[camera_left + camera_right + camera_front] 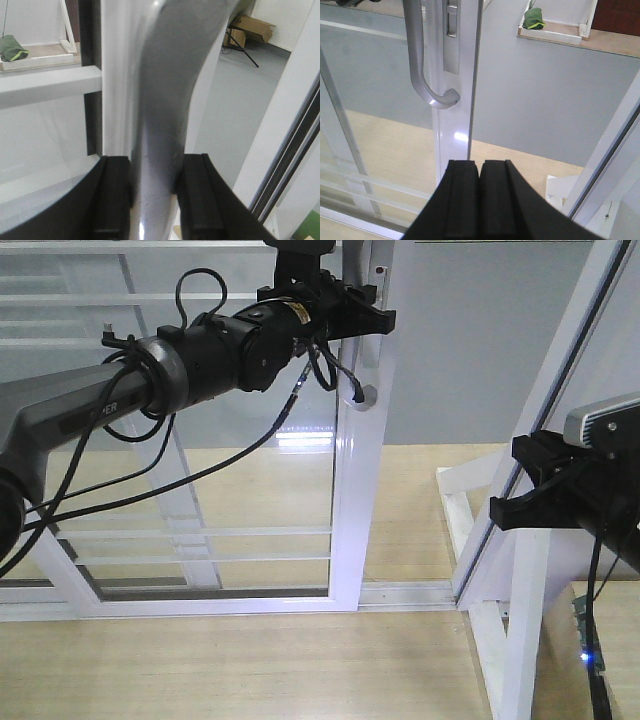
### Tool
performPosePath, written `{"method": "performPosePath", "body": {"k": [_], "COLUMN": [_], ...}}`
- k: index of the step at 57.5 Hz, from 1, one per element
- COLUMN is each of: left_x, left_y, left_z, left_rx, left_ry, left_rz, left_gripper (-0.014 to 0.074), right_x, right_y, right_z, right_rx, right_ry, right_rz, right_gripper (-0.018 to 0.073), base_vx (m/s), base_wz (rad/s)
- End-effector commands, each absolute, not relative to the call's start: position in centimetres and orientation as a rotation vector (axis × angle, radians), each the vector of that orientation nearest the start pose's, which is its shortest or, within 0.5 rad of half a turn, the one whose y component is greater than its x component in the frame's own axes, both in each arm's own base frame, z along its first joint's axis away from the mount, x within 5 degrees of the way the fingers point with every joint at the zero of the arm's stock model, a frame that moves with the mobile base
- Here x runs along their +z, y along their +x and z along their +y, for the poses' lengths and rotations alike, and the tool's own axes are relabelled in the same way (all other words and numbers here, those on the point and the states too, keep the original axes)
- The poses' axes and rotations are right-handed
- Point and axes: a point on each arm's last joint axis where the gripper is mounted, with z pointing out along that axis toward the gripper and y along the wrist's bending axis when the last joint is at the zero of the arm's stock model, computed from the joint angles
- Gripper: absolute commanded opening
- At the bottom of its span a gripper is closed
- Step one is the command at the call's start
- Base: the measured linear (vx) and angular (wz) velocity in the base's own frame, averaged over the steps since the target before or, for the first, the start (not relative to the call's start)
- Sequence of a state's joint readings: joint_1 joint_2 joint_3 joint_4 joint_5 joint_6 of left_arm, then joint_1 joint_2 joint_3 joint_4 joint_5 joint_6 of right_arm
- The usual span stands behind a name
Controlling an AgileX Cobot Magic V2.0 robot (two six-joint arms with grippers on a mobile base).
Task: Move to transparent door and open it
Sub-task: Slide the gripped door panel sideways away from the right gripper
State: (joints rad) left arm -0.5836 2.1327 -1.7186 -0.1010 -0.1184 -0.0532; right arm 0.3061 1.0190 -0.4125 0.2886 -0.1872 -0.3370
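Transparent door (355, 500) is standing upright in its bottom track (410, 592) at the middle of the front view. Thin white horizontal bars are crossing its clear pane, and its glossy white stile is facing a gap through which grey floor is showing. Across that gap, a slanting white frame (545, 405) is rising on the right, apart from the door's edge. The left gripper (375, 320) is reaching in high on the stile and clamping the curved grey pull handle (155, 125). In the left wrist view its two black pads (117, 200) are pressing against either side of the metal bar, with the handle filling the space between them. Black cables (200, 475) are hanging from that arm in front of the glass. The right gripper (480, 200) is hovering low on the right, well apart from the door, with its fingers pressed flat together and holding nothing. From its wrist camera the handle's hooked lower end and the lock plate (451, 40) beside it are showing above, on the stile. Pale wooden floor (250, 660) is lying in front of the track.
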Motion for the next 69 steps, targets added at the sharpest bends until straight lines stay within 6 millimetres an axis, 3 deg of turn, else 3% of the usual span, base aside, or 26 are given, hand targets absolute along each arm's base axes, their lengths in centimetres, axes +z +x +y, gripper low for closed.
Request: {"method": "performPosePath", "body": {"k": [1,13,69], "left_x": [31.7,32.9,39.2], "left_y": [42.9,42.5,42.6], "left_z": [-27.0,-26.3,-16.8], "left_rx": [-0.549,-0.505,-0.310], "left_ry": [0.307,0.350,0.289], "left_rz": [1.626,1.638,1.667], "left_gripper": [-0.0007,0.0000,0.0000], "right_x": [26.6,26.6,26.6], "right_y": [19.5,19.5,19.5], "right_z": [5.4,5.4,5.4], "right_rx": [0.098,0.098,0.099], "right_ry": [-0.286,-0.286,-0.286], "right_rz": [1.777,1.777,1.778], "right_gripper": [0.0000,0.0000,0.0000], "base_vx": [0.00,0.00,0.00], "base_wz": [0.00,0.00,0.00]}}
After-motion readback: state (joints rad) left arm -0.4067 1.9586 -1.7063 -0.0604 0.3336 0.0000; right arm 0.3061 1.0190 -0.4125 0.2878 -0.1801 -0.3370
